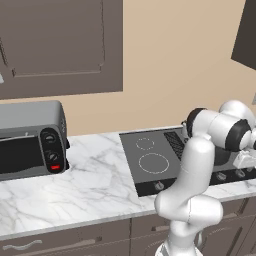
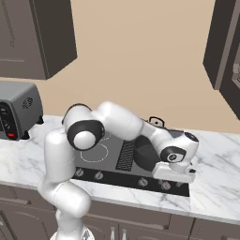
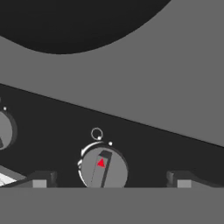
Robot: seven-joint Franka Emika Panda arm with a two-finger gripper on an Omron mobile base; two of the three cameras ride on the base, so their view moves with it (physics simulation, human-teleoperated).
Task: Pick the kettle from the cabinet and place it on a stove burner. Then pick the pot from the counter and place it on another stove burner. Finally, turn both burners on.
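My gripper (image 3: 111,180) is open, and its two dark fingertips (image 3: 41,179) stand either side of a round grey stove knob (image 3: 103,168) marked with a red triangle. In the right base view the gripper (image 2: 174,180) points down at the knob strip on the front right of the dark cooktop (image 2: 105,154). The dark round pot (image 2: 144,153) sits on the cooktop just behind the hand, and its dark curve (image 3: 74,22) shows at the top of the hand view. Behind the forearm, the kettle's black arched handle (image 2: 156,121) rises at the back right. Two white burner rings (image 1: 153,163) on the left side are bare.
A grey toaster oven (image 1: 31,140) stands on the white marble counter (image 1: 90,185) left of the cooktop. Dark wall cabinets hang at upper left (image 1: 60,45) and upper right (image 2: 224,47). Another knob (image 3: 4,131) lies left of the gripper. Dark drawers (image 1: 75,240) run below.
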